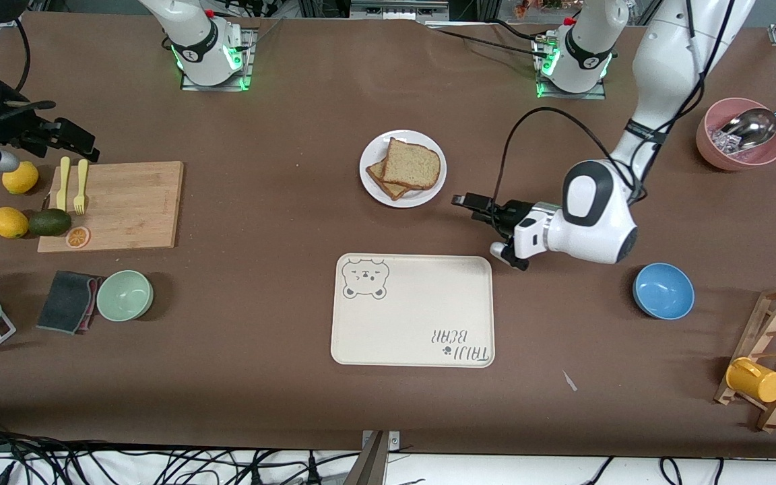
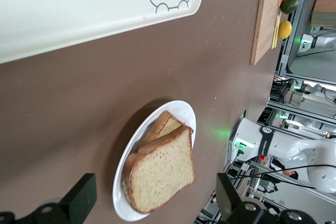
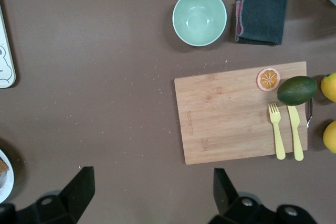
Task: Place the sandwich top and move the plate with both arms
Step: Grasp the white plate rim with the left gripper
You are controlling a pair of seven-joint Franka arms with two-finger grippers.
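The sandwich top point(image 1: 413, 164) already lies on the lower slice, skewed so their corners do not line up, and both sit on the plate point(image 1: 372, 176) at mid-surface, farther from the front camera than the bear-print tray point(image 1: 415, 337). What remains, by my reading, is the two-armed move of the plate.

The left pincer point(image 1: 470, 202) hovers well above the table, still short of the plate rim, toward the left arm's end, its fingers spread apart and empty; its wrist view shows the plate lined up between the two fingers point(image 2: 79, 198). The right pincer point(image 3: 149, 195) hangs over bare surface near the wooden cutting board point(image 1: 122, 202), well apart from the plate, fingers likewise apart with nothing between them.

The risks: a one-sided nudge from the left pincer could slide or tip the plate before the right arm arrives, and the loosely stacked top slice could slip off if the plate tilts or the arms lift unevenly. A thin rim also gives little to grip.
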